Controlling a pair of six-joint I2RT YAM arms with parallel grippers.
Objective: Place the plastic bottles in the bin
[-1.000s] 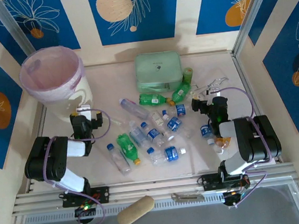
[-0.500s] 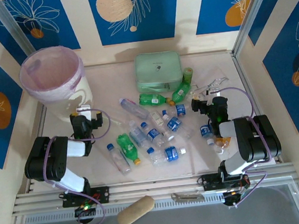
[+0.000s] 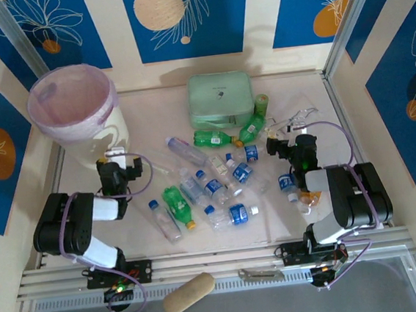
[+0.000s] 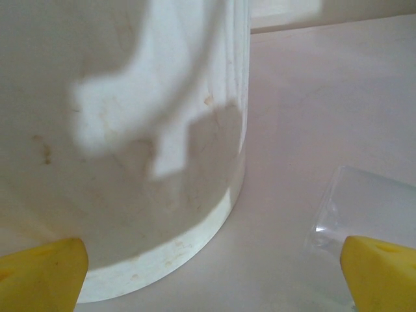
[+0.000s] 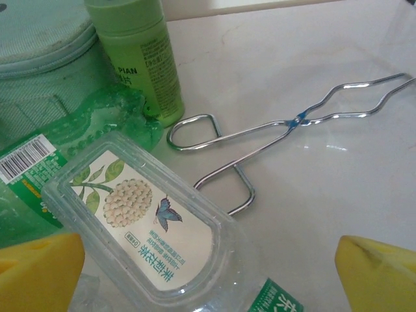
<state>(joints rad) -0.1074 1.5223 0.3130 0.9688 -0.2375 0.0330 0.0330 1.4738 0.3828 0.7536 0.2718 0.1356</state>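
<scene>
Several plastic bottles lie scattered mid-table: clear ones with blue labels (image 3: 236,214) and green ones (image 3: 177,203). The bin (image 3: 111,127) stands at the far left, its pale bag folded over the rim. My left gripper (image 3: 117,151) is open at the foot of the bin (image 4: 130,130), with bare table between its yellow fingertips (image 4: 39,276); the end of a clear bottle (image 4: 370,208) shows by the right fingertip. My right gripper (image 3: 283,130) is open, and a clear flat bottle with a flower label (image 5: 149,221) lies low between its fingertips (image 5: 380,273), ungripped. A green bottle (image 5: 140,58) stands beyond it.
A mint-green zip case (image 3: 220,99) lies at the back centre, also at the right wrist view's upper left (image 5: 39,39). Metal tongs (image 5: 286,130) lie on the table just past the right gripper. A tan roll (image 3: 189,293) rests on the front rail.
</scene>
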